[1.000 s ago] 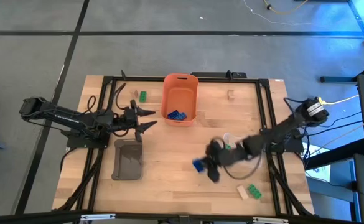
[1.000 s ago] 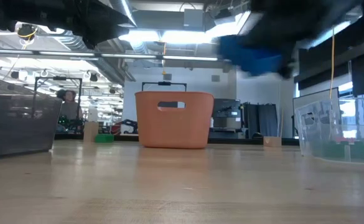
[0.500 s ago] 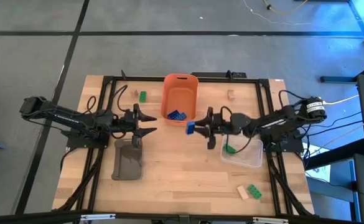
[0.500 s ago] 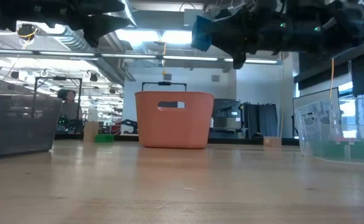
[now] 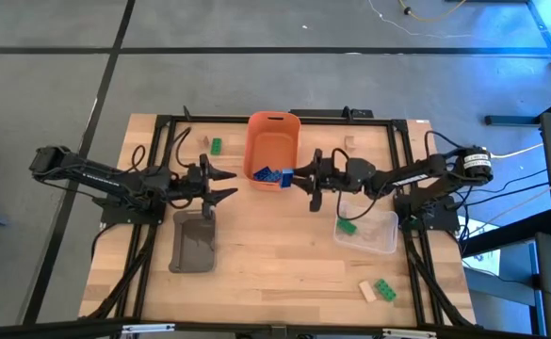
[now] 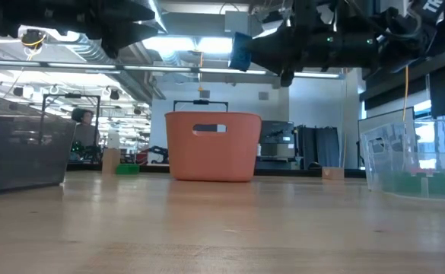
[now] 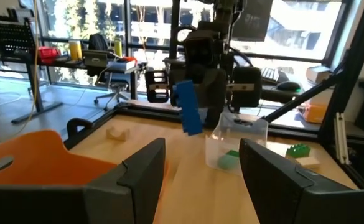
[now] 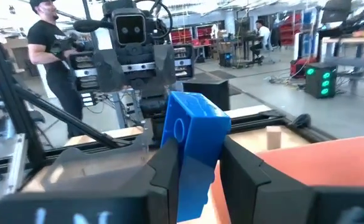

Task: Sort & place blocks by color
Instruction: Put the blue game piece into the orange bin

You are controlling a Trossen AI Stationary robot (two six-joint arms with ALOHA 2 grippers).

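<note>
My right gripper [image 5: 294, 179] is shut on a blue block [image 5: 285, 178], held in the air at the near right corner of the orange bin [image 5: 272, 141]. The low view shows that block [image 6: 241, 51] well above the bin [image 6: 212, 144]. More blue blocks [image 5: 267, 174] lie inside the bin. One green block [image 5: 347, 225] rests in the clear container [image 5: 377, 235]. Loose on the table are a green block [image 5: 217, 145], a tan block [image 5: 349, 143], and a tan and green pair [image 5: 377, 289]. My left gripper [image 5: 226, 183] is open, left of the bin. My right gripper pinches the blue block [image 8: 194, 127] between its two fingers [image 8: 164, 167], one on each broad side. The fingers come level from the table's right. The block is lifted clear, standing on end with a slight tilt [image 7: 188, 107].
A grey tray [image 5: 194, 241] lies near the left gripper, toward the near edge. A black frame [image 5: 399, 179] runs around the work area. Bare wood lies open in the middle and near part of the table. A person [image 8: 50, 53] stands in the room behind.
My right gripper has carried the blue block from low over the table's near middle up and toward the far edge and the left, ending beside the orange bin's near right corner. It has stayed shut on the block throughout. The left arm has kept still.
</note>
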